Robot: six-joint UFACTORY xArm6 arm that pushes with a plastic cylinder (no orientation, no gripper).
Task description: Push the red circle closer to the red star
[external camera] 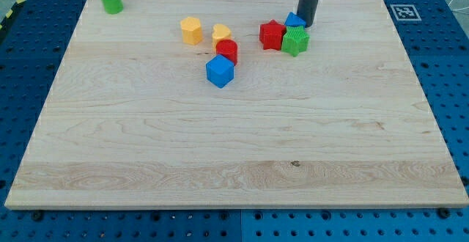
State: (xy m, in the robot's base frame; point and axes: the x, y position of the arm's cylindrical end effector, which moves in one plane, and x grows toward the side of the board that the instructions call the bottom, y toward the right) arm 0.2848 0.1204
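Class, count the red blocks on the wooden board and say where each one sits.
2. The red star sits right of centre near the view's top, beside the green star. The red circle is to its left, above the blue cube.

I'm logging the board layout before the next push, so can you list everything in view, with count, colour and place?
Cylinder: 1, green, the view's top left corner.
Hexagon block: 1, yellow, top centre-left.
Heart block: 1, yellow, right of the hexagon.
Red circle: 1, red, touching the heart and the cube.
Cube: 1, blue, just below the red circle.
Red star: 1, red, top centre-right.
Star block: 1, green, touching the red star's right.
Triangle block: 1, blue, behind the green star.
Board: 1, wooden.
My tip: 1, dark rod, against the blue triangle.
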